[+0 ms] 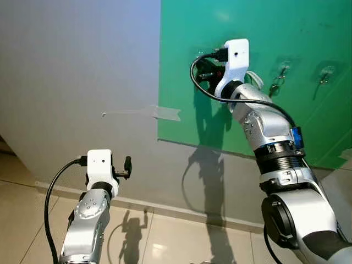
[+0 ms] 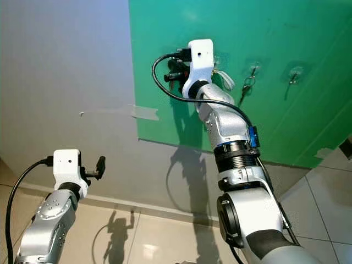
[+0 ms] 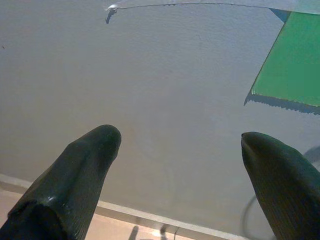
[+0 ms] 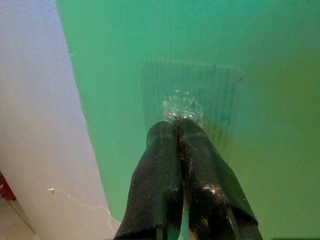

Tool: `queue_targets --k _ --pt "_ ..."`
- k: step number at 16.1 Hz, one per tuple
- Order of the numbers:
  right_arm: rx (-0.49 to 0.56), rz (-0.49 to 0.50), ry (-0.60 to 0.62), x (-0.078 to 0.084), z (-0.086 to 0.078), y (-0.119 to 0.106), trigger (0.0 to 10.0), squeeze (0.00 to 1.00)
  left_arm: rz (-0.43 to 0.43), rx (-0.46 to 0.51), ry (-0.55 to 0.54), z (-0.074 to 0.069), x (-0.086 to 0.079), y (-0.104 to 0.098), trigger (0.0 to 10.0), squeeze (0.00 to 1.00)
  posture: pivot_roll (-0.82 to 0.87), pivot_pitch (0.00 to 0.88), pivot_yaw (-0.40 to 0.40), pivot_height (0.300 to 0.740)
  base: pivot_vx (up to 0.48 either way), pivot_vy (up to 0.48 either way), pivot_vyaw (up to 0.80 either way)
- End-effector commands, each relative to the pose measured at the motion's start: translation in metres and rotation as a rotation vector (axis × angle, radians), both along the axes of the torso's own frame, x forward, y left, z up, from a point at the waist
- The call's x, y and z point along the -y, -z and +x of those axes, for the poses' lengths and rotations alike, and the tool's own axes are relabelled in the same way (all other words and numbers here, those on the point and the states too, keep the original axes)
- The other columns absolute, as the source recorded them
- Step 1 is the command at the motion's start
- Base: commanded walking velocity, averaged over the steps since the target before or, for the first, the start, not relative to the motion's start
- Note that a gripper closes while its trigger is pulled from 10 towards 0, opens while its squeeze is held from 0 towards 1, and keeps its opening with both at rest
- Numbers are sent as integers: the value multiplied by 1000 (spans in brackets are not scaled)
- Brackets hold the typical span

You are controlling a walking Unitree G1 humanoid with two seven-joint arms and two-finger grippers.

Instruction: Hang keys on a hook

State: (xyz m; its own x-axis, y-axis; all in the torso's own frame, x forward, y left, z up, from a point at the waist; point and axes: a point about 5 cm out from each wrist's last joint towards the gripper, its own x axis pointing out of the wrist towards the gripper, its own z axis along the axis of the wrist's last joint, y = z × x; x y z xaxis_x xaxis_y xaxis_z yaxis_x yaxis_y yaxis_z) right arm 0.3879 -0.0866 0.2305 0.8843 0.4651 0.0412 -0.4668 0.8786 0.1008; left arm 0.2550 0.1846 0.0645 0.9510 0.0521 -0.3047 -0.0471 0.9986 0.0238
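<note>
My right arm (image 1: 258,118) is raised to the green board (image 1: 187,49) on the wall. My right gripper (image 4: 175,122) is shut, its tips touching a clear plastic hook (image 4: 182,105) stuck on the board. A white strap loop (image 1: 254,80) hangs beside the wrist; it seems to hang from another hook behind the wrist, and any keys on it are hidden. To the right, a bunch of keys (image 1: 276,83) hangs from a third hook. My left gripper (image 3: 180,137) is open, held low and facing the grey wall.
A fourth clear hook (image 1: 325,74) with something small on it sits further right on the board. A strip of clear tape (image 1: 165,113) crosses from the grey wall to the board's edge. Tiled floor (image 1: 165,236) and a skirting board lie below.
</note>
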Motion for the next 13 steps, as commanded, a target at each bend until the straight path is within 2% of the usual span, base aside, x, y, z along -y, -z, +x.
queue_targets --k 1,5,9,13 --pt "-83 -39 -6 -2 -1 22 10000 0 0 3 4 1 3 -1 10000 0 12 0 -85 740 0 0 0" --pt "-47 -24 8 2 1 15 10000 0 0 1 4 1 2 0 10000 0 5 0 -82 740 0 0 0" --pt "139 -17 -9 -1 -5 -11 10000 0 -4 1 9 1 4 0 10000 0 3 0 -82 740 0 0 0" --pt "165 -17 -28 -5 -6 -16 10000 0 -5 -1 8 0 5 0 10000 0 5 0 -85 740 0 0 0"
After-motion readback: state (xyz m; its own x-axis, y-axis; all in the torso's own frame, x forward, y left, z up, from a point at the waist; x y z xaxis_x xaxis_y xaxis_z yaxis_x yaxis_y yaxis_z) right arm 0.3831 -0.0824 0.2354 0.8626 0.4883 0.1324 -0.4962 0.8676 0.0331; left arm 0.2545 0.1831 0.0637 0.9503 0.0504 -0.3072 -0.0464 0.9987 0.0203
